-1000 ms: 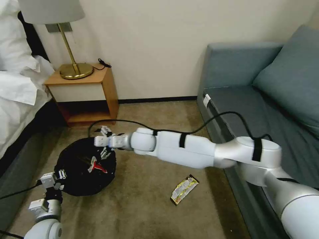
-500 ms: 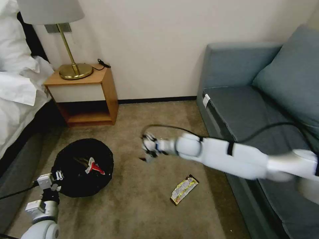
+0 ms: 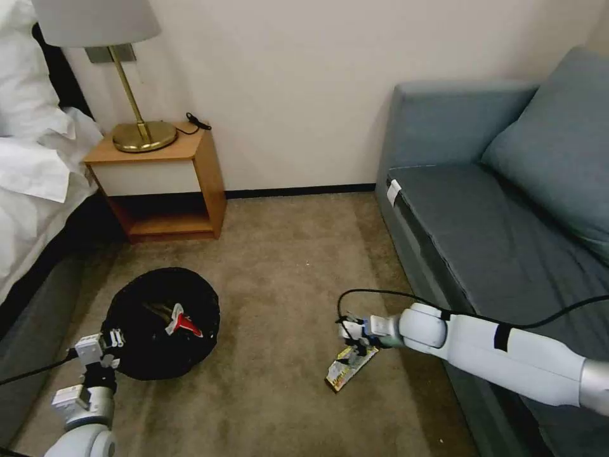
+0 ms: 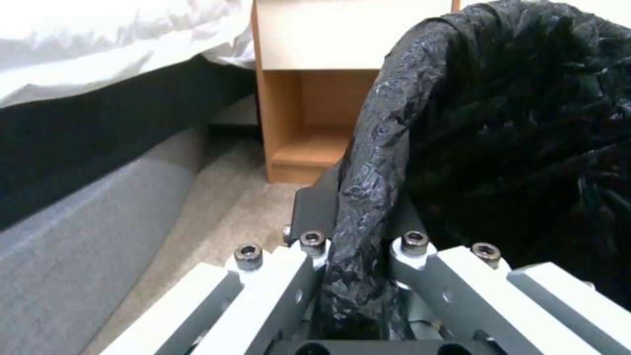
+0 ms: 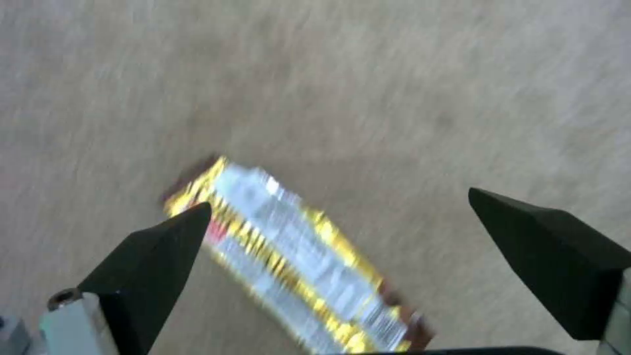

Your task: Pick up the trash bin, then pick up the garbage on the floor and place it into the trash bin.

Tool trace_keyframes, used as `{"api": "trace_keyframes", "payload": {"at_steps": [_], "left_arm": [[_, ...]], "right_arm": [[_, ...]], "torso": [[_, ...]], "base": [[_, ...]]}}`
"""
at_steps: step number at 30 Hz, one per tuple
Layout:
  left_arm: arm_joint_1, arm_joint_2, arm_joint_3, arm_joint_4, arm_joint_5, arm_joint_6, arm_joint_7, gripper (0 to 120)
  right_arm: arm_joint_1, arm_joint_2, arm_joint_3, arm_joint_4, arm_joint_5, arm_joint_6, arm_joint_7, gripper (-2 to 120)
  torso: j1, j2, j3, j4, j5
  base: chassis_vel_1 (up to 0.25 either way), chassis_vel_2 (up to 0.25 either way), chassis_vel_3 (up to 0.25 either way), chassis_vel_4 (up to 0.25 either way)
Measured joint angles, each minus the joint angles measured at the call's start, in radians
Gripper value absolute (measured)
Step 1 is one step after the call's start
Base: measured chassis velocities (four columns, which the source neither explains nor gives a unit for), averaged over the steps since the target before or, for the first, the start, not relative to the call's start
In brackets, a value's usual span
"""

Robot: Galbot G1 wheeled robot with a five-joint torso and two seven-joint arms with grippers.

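The trash bin point(image 3: 162, 330), round and lined with a black bag, hangs just above the carpet at lower left. My left gripper point(image 3: 101, 346) is shut on its near rim; in the left wrist view the bag's edge point(image 4: 358, 236) is pinched between the fingers. A red-and-white wrapper point(image 3: 181, 319) lies inside the bin. A gold-and-black wrapper point(image 3: 349, 367) of the garbage lies flat on the carpet. My right gripper point(image 3: 353, 335) hovers right above its far end, open; in the right wrist view the wrapper point(image 5: 296, 256) lies below and between the two black fingertips point(image 5: 157, 251).
A wooden nightstand point(image 3: 165, 181) with a brass lamp point(image 3: 136, 124) stands against the wall behind the bin. The bed point(image 3: 32, 184) runs along the left. A blue sofa point(image 3: 501, 209) fills the right side, close to the right arm.
My right arm has swung from over the bin across to the right and down to the gold-and-black wrapper. The red-and-white wrapper now lies in the bin. The left gripper keeps its hold.
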Motion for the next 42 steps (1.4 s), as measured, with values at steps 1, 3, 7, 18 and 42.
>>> {"api": "trace_keyframes", "payload": {"at_steps": [1,3,7,18,42], "left_arm": [[0.000,0.000,0.000,0.000,0.000,0.000,0.000,5],[0.003,-0.002,-0.002,0.005,0.000,-0.005,0.000,5],[0.007,-0.006,-0.005,0.010,0.000,-0.012,0.002,5],[0.022,-0.012,-0.006,0.009,0.005,-0.019,0.005,5],[0.035,-0.037,-0.007,0.002,0.025,-0.019,0.006,5]], "right_arm": [[0.000,0.000,0.000,0.000,0.000,0.000,0.000,100],[-0.020,0.028,0.029,-0.059,-0.007,0.014,-0.019,100],[-0.049,0.074,0.066,-0.124,-0.001,0.018,-0.027,100],[-0.119,0.151,0.159,-0.314,0.033,-0.002,-0.079,100],[-0.133,0.259,0.271,-0.568,-0.033,0.045,-0.164,100]], "torso": [[0.000,0.000,0.000,0.0000,0.0000],[0.000,0.000,0.000,0.0002,-0.0001],[0.000,0.000,0.000,0.0005,0.0001],[0.000,0.000,0.000,0.0002,0.0000],[0.000,0.000,0.000,0.0002,-0.0001]], "base": [[0.000,0.000,0.000,0.000],[0.000,0.000,0.000,0.000],[0.000,0.000,0.000,0.000],[0.000,0.000,0.000,0.000],[0.000,0.000,0.000,0.000]]}}
